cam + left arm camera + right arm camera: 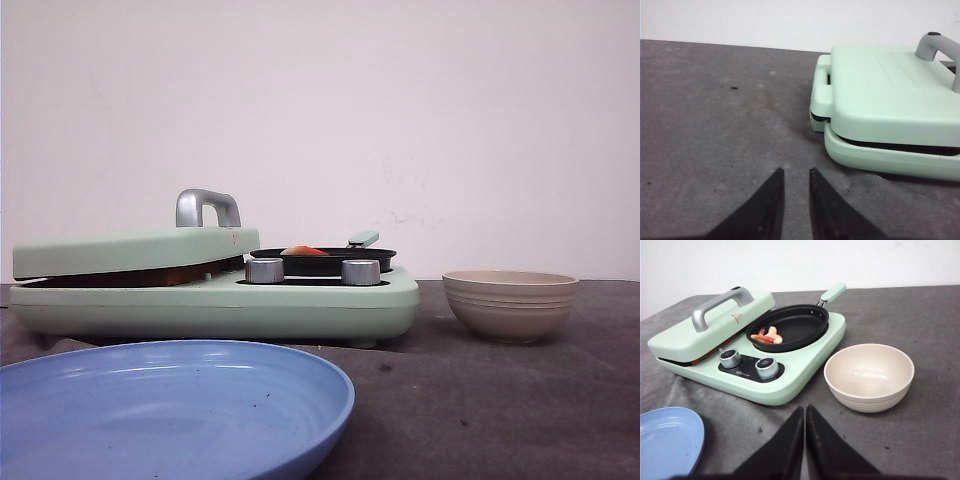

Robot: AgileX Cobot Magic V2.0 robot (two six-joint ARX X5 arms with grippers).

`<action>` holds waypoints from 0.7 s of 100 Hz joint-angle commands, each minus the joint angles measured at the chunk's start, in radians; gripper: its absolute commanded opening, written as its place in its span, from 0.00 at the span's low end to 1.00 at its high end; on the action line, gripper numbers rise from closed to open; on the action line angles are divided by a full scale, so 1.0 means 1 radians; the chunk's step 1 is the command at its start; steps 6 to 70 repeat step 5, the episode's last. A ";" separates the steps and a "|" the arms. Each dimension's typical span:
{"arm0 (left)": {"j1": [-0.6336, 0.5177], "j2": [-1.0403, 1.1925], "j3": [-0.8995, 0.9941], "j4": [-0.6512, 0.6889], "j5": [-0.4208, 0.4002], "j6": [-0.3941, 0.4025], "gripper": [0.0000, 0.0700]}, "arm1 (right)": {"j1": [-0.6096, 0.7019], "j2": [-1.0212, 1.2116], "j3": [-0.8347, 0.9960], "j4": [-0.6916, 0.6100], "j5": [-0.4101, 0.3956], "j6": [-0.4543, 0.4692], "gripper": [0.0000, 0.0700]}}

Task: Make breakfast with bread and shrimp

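Note:
The shrimp [767, 336], orange-pink with a pale patch, lies in the black frying pan [800, 322] on the mint-green breakfast cooker [790, 375]. It also shows just above the pan rim in the front view [303, 250]. The bread is hidden. Only a thin brown strip [130, 277] shows in the gap under the cooker's lowered lid [130, 250], and I cannot tell what it is. My left gripper [796, 172] is slightly open and empty over bare table beside the cooker's hinge end [821, 95]. My right gripper [804, 409] is shut and empty, in front of the cooker and near the bowl.
An empty beige bowl [510, 303] stands right of the cooker; it also shows in the right wrist view [869, 375]. An empty blue plate [170, 410] lies at the front left of the dark grey table. The lid has a grey handle [207, 205]. Two silver knobs [265, 270] face front.

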 commanded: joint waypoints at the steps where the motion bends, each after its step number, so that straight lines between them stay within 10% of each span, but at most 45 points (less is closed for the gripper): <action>1: -0.001 -0.001 -0.018 -0.004 0.004 0.008 0.00 | 0.004 0.001 0.000 0.013 0.000 0.010 0.00; 70: -0.001 -0.001 -0.018 -0.004 0.004 0.008 0.00 | 0.004 0.001 0.000 0.013 0.000 0.010 0.00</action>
